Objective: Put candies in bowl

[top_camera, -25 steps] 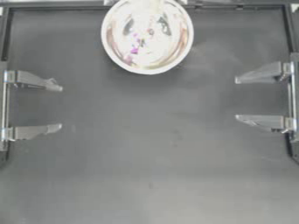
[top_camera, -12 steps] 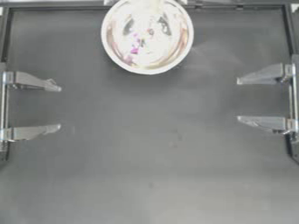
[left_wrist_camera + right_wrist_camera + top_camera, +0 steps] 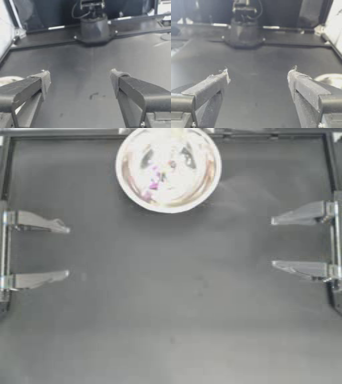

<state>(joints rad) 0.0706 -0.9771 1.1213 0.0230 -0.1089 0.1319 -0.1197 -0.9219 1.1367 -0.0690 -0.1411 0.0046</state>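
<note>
On dark table [image 3: 171, 318], bowl [image 3: 204, 188] holds candies [image 3: 155, 182].

Both arms drawn back, tools apart.
The left tool [image 3: 67, 250] sits at its own side, jaws spread wide and holding nothing; the right tool [image 3: 274, 243] mirrors it opposite, equally open, both low over the surface [image 3: 174, 318].

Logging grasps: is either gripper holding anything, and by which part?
Nothing is held. The left gripper and right gripper are open and empty; candies lie in the bowl.
</note>
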